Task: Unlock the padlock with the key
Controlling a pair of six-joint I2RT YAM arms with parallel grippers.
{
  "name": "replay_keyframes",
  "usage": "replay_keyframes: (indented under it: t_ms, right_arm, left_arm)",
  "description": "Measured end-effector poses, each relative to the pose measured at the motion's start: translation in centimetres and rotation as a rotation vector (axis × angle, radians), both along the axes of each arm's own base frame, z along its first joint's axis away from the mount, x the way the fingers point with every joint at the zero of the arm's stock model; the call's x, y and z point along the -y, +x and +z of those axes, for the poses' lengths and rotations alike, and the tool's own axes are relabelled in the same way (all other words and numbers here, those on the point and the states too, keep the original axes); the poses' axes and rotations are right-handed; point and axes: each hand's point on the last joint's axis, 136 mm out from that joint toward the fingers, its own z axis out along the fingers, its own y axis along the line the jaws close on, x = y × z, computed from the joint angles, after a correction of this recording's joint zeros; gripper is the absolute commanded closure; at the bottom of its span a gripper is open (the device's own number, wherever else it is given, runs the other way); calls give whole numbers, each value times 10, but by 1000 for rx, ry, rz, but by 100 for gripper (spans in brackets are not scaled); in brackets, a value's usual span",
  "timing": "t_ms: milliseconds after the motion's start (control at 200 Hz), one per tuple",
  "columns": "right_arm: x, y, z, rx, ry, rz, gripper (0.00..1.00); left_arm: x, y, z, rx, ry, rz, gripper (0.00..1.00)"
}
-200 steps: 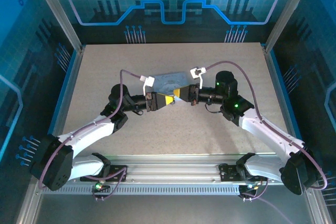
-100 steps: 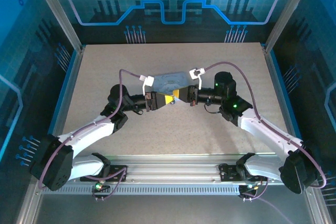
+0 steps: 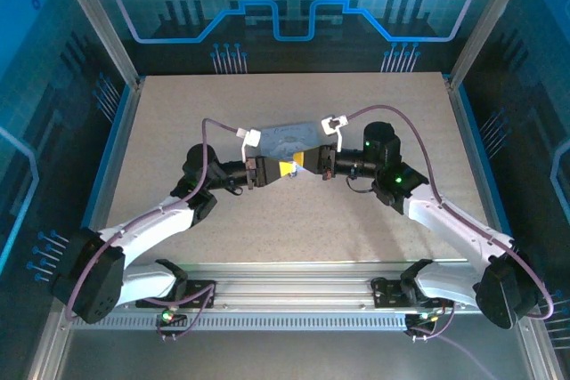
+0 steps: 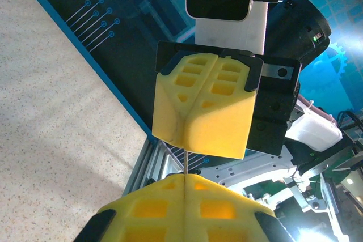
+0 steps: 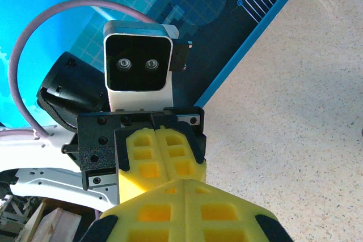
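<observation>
Above the middle of the table my left gripper [image 3: 284, 169] and right gripper [image 3: 301, 160] meet tip to tip, both with yellow fingers pressed shut. In the left wrist view the key [image 4: 185, 162] is a thin sliver seen edge-on. It runs from the seam of my left gripper [image 4: 185, 177] up into the seam of the right gripper [image 4: 183, 148]. In the right wrist view the right gripper [image 5: 188, 182] touches the left fingers [image 5: 144, 157], and the key is hidden behind them. The padlock is hidden.
A pale printed tin [image 3: 292, 136] lies on the speckled table [image 3: 374, 104] just behind the two grippers. Aluminium frame rails [image 3: 116, 122] and blue panels close in the sides and the back. The rail with the arm bases [image 3: 294, 295] runs along the near edge.
My left gripper has closed its fingers. Both arms have otherwise held their place.
</observation>
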Motion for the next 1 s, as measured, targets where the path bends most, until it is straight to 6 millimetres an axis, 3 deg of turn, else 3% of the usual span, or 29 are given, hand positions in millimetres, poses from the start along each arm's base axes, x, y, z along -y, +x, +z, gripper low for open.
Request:
replay_keyframes:
  t_ms: [90,230,345,585,705,830,1000]
  right_arm:
    - [0,0,-3,-9,-8,-6,100]
    - [0,0,-9,-24,-34,-21,64]
    - [7,3,-15,-39,-66,-64,49]
    - [11,0,-3,-21,-102,-45,48]
    - [-1,-6,2,-23,-91,42,49]
    - [-21,-20,-7,-50,-108,162,52]
    - [-32,-38,-17,-82,-120,271,54]
  left_arm:
    - [-1,-1,-2,1,13,5,100]
    - [-4,-5,-9,9,62,17,100]
    - [-9,-10,-16,28,140,26,100]
    - [-22,-21,-13,130,315,43,100]
    - [-26,-28,-19,146,367,24,100]
    - [-27,-35,-27,140,391,-11,100]
    - [-26,-42,-18,161,372,-53,100]
